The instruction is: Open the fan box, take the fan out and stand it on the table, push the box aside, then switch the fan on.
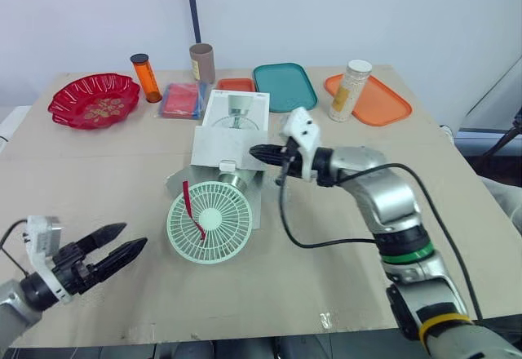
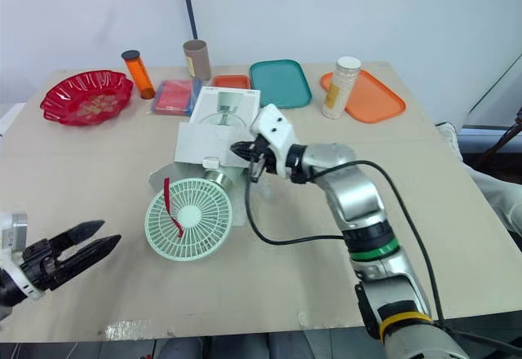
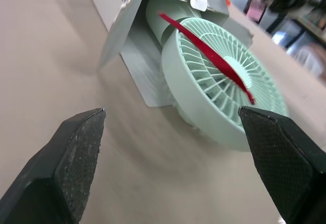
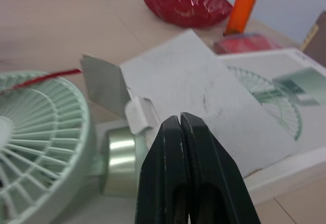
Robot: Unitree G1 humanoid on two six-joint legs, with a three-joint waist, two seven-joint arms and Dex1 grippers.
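Two black fingers of the left gripper point(image 1: 130, 238) are spread wide apart nearest the robot, low over the bare table point(image 1: 98, 155) at its front left, with nothing between them. They aim toward the fan point(image 1: 210, 222), which lies just beyond and well clear of the fingertips.

The fan is pale green and lies on its side. Its round grille is out on the table, facing the robot, and its stem and base are inside the open end of the box point(image 1: 232, 126). A red strip point(image 1: 194, 212) runs across the grille. The white box lies flat with its flaps folded out around the fan's neck, and a picture of the fan is printed on its top.

The right gripper point(image 1: 253, 153) reaches in from the right to the near, open end of the box, above the fan's neck. Its fingers point(image 4: 181, 132) are pressed together, with nothing seen pinched between them; whether the tips touch the cardboard I cannot tell.

Farther back, from left to right, stand:
- a red bowl point(image 1: 94, 100)
- an orange bottle point(image 1: 146, 77)
- a red packet point(image 1: 181, 99)
- a cardboard tube point(image 1: 201, 63)
- a small orange tray point(image 1: 236, 85), just behind the box
- a teal tray point(image 1: 284, 86)
- a white bottle point(image 1: 351, 90), standing just in front of an orange tray point(image 1: 383, 102)
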